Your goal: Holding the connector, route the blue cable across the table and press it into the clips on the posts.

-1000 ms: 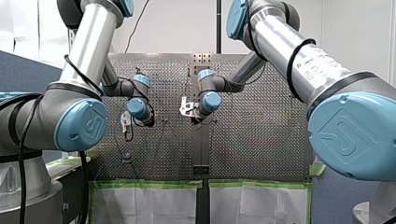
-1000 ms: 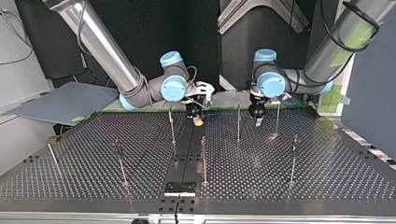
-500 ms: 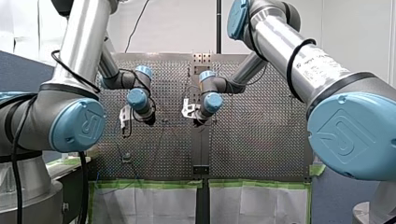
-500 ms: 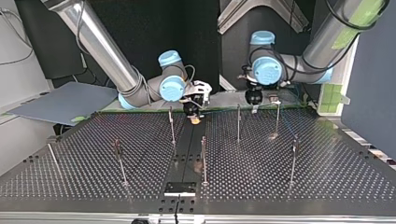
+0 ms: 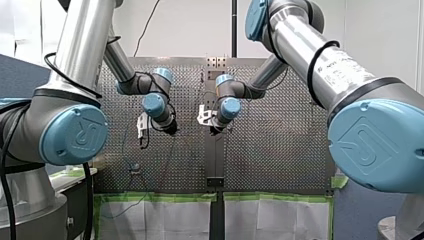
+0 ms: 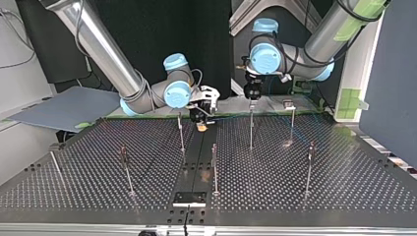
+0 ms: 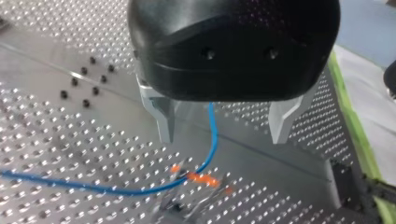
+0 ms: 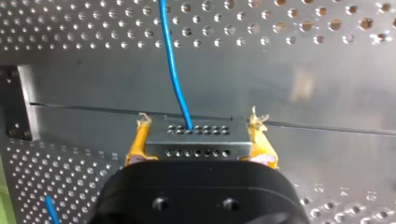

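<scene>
Connector (image 8: pixel 196 142) is clamped in my right hand (image 8: pixel 200 127), left hand (image 7: pixel 223 137) open around the cable (image 7: pixel 213 130); I'd keep it taut, lowering onto the post (image 6: pixel 251 130) at 6 o'clock.

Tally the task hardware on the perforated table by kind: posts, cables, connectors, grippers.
Thin metal posts: 7
Thin blue cable: 1
Grey metal connector block: 1
Grippers, my left gripper and my right gripper: 2
Total: 11
</scene>
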You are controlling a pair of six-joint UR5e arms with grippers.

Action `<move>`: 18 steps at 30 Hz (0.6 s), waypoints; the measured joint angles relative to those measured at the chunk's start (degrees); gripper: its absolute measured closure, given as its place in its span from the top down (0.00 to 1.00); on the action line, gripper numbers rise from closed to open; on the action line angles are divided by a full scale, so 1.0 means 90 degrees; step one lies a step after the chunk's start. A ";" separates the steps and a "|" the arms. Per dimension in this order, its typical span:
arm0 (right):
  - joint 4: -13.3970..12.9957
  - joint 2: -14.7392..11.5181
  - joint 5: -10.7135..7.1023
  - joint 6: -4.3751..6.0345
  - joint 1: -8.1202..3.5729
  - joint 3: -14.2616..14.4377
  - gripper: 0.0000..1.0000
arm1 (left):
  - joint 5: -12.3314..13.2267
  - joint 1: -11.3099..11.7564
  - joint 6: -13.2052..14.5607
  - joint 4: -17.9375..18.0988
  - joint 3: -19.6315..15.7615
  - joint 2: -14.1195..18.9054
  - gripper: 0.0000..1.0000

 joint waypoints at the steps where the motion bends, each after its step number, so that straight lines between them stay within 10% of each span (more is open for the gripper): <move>1: 0.0001 -0.0010 0.0000 0.0000 -0.0004 0.0001 0.00 | 0.0005 -0.0033 -0.0036 0.0062 -0.0062 -0.0001 1.00; 18: 0.0013 -0.0135 -0.0022 -0.0028 -0.0063 0.0162 0.00 | 0.0067 -0.0390 -0.0371 0.0945 0.0190 -0.0537 1.00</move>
